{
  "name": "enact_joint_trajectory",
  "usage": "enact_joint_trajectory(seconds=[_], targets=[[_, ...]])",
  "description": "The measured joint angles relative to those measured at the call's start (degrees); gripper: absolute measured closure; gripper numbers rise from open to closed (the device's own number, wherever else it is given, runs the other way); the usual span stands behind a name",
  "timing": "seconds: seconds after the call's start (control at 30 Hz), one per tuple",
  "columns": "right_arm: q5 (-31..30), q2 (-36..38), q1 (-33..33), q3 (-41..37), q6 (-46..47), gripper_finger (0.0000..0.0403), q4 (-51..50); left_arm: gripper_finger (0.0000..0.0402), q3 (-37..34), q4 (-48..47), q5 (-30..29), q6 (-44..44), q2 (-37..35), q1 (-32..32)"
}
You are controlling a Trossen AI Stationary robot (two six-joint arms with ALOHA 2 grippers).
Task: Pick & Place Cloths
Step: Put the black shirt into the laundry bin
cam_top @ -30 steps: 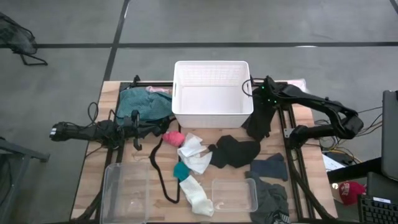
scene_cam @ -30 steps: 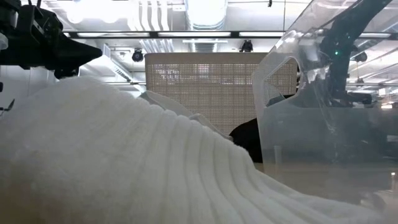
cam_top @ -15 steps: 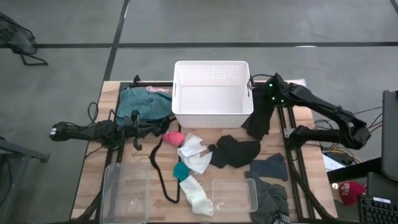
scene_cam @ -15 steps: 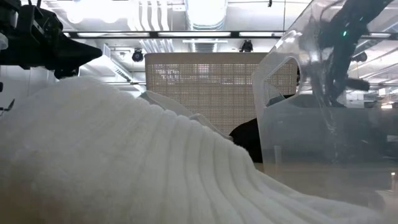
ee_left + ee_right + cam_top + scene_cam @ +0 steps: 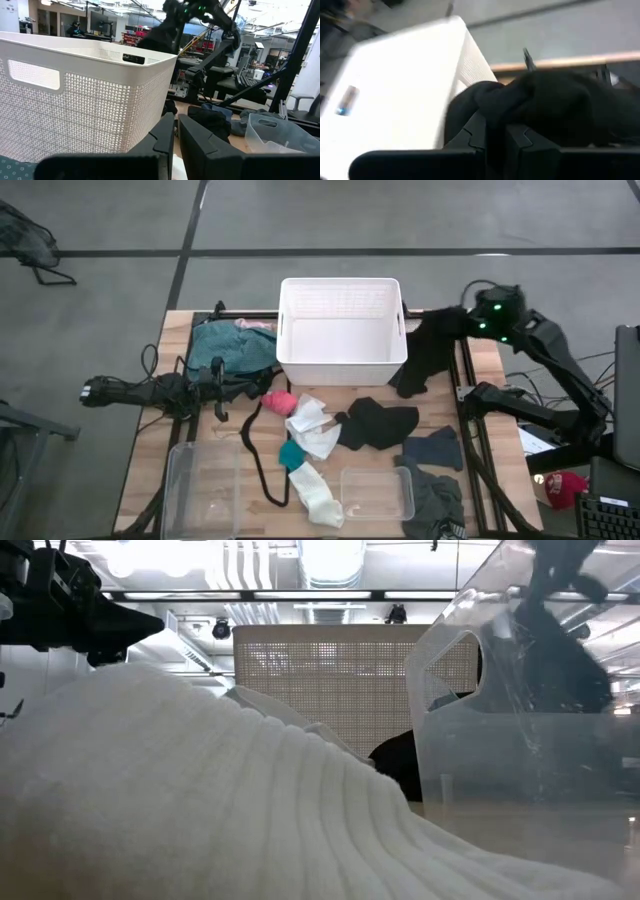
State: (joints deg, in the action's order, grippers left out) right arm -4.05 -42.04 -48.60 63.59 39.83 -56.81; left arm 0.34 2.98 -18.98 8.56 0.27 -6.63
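grey concrete floor crossed by dark lines (seams, perhaps); bright ceiling lights overhead.

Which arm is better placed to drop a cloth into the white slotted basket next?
The right. Its gripper is shut on a black cloth, lifted beside the white slotted plastic basket. The left gripper rests shut and empty near the large teal garment.

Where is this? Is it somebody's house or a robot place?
Probably a robot lab or workshop, not a house. The wooden table stands on bare concrete floor, the ceiling has open pipes and strip lights, and more frames and work desks fill the room behind.
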Motion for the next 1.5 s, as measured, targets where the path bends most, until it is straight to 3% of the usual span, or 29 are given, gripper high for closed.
enact_joint_trajectory(seconds=[0.23,0.63,0.97,1.5], targets=[[0.36,-3.25,0.0,14.02,-2.0,0.0388,-1.09,0.0371,0.0,-0.02,-0.02,0.02,0.0,0.02],[8.33,-13.09,1.58,33.37,-4.58,0.0388,-0.9,0.0371,0.0,-0.02,0.0,0.0,0.0,0.0],[9.1,-22.81,8.48,49.45,-6.42,0.0388,4.83,0.0371,0.0,0.0,-0.02,0.02,0.0,0.02],[13.38,-45.25,21.19,71.24,-7.32,0.0388,13.09,0.0371,0.0,0.0,-0.02,0.0,0.02,0.02]])
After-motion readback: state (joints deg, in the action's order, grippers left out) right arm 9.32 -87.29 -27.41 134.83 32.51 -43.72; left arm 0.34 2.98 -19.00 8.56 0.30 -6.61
